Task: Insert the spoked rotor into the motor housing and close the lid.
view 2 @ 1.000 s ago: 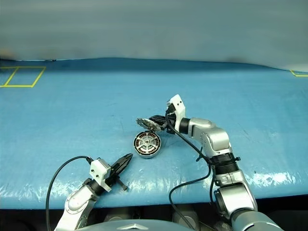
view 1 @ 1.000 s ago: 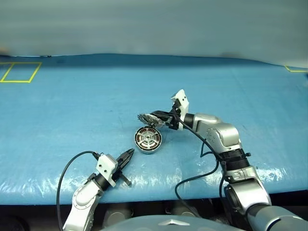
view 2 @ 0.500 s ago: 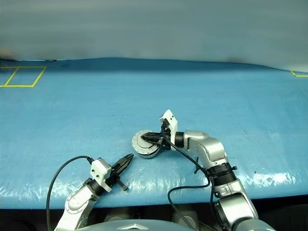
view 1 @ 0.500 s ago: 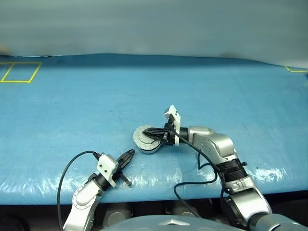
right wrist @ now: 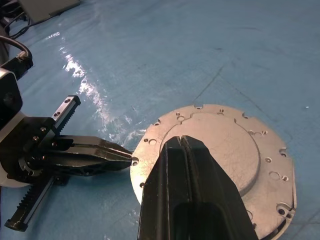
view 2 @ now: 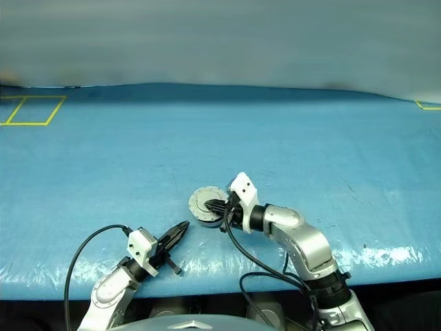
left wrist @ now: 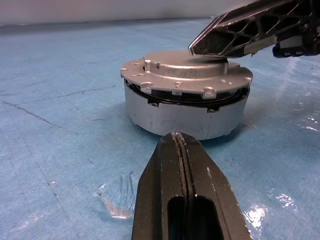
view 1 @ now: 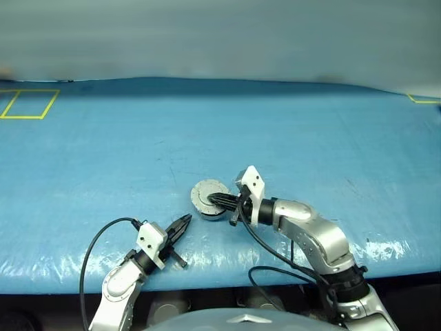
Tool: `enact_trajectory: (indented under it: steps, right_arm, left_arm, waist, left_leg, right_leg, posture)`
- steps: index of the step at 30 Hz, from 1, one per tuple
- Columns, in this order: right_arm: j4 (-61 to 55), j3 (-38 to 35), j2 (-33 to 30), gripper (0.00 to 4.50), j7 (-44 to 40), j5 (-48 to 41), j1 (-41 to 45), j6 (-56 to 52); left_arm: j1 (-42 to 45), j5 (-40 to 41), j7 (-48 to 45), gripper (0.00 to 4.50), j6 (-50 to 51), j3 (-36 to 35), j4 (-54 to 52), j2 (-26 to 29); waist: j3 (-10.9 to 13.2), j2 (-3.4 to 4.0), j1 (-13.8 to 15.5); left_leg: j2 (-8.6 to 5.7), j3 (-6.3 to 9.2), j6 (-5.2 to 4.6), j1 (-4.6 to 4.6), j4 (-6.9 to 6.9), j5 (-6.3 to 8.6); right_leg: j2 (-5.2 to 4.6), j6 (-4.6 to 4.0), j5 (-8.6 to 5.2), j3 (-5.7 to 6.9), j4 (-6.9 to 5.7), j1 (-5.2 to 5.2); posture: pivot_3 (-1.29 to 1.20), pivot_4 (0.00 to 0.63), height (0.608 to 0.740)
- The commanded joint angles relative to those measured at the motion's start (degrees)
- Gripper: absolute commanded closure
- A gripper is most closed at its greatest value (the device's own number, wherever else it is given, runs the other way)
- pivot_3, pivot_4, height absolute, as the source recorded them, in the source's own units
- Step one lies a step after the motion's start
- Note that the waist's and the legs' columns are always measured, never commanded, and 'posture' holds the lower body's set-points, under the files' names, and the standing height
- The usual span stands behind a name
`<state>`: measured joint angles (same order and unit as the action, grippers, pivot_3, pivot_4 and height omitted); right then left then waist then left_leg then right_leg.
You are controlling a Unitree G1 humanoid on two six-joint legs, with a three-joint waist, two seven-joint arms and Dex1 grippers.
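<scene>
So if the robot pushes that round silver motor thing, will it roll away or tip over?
Probably neither. The motor housing sits flat on the blue table, low and wide, so it would likely slide. It looks like solid metal, so likely stiff and heavy for its size. Its closed lid looks smooth, so fingers might slip.

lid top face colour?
Plain light grey metal, small holes around the rim; the lid shows best in the right wrist view.

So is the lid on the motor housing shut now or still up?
Shut. The lid lies flat on the motor housing, plain grey face up, with the shut right gripper resting on it.
</scene>
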<state>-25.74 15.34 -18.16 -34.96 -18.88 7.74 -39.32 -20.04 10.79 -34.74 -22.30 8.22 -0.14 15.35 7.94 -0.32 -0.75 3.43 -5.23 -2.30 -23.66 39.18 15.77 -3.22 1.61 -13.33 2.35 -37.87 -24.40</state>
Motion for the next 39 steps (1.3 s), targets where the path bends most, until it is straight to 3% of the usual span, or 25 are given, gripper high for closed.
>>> enact_trajectory:
  steps: [1,13,26,29,31,39]
  right_arm:
    - [-7.3,0.8,0.4,3.87,6.4,3.2,-1.5,-1.5]
    - [-7.1,7.8,3.7,0.01,16.6,10.7,-0.8,-4.7]
    - [2.0,9.9,7.5,0.01,17.0,14.1,-0.7,2.1]
    - [2.9,9.9,6.7,0.58,16.6,14.7,-1.6,3.3]
    - [2.8,9.9,6.2,1.36,16.3,14.8,-2.0,3.7]
    - [2.2,9.4,5.0,1.46,15.5,15.4,-2.0,4.4]
  left_arm:
    - [-1.3,0.2,0.6,4.50,-1.1,-0.4,-0.5,-0.3]
    - [-1.5,-0.3,1.3,4.50,-2.3,0.2,-0.3,-1.1]
    - [-1.2,-0.4,1.4,4.50,-2.0,0.3,-0.5,-1.1]
    - [-1.1,-0.3,1.3,4.50,-2.0,0.3,-0.3,-1.0]
    - [-1.0,-0.3,1.2,4.50,-2.0,0.3,-0.1,-0.9]
    - [-0.6,-0.1,0.7,4.50,-2.1,0.1,0.7,-0.8]
  waist:
    - [0.0,0.00,0.0]
    - [0.0,-0.02,0.0]
    - [0.0,-0.03,0.0]
    - [0.0,-0.03,0.0]
    - [0.0,-0.03,0.0]
    - [0.0,-0.04,0.1]
  left_leg:
    - [0.01,0.00,0.00,0.00,0.00,0.00]
    - [-0.01,0.01,0.01,0.01,0.00,0.00]
    - [-0.02,0.01,0.00,0.00,0.00,0.00]
    - [-0.02,0.01,0.00,0.00,0.00,0.00]
    - [-0.02,0.01,0.00,0.01,0.00,0.00]
    - [-0.02,0.02,0.00,0.02,0.00,0.00]
  right_leg:
    - [0.00,-0.01,-0.01,0.00,0.00,-0.01]
    - [-0.01,-0.04,-0.03,0.01,0.02,-0.07]
    - [-0.01,-0.03,-0.02,0.02,0.03,-0.07]
    - [-0.02,-0.03,-0.02,0.02,0.03,-0.07]
    - [-0.01,-0.03,-0.03,0.02,0.03,-0.07]
    - [-0.02,-0.03,-0.03,0.03,0.03,-0.07]
  posture:
    - [0.00,0.150,0.740]
    - [0.00,0.150,0.740]
    - [0.00,0.150,0.740]
    - [0.00,0.150,0.740]
    - [0.00,0.150,0.740]
    - [0.00,0.150,0.740]
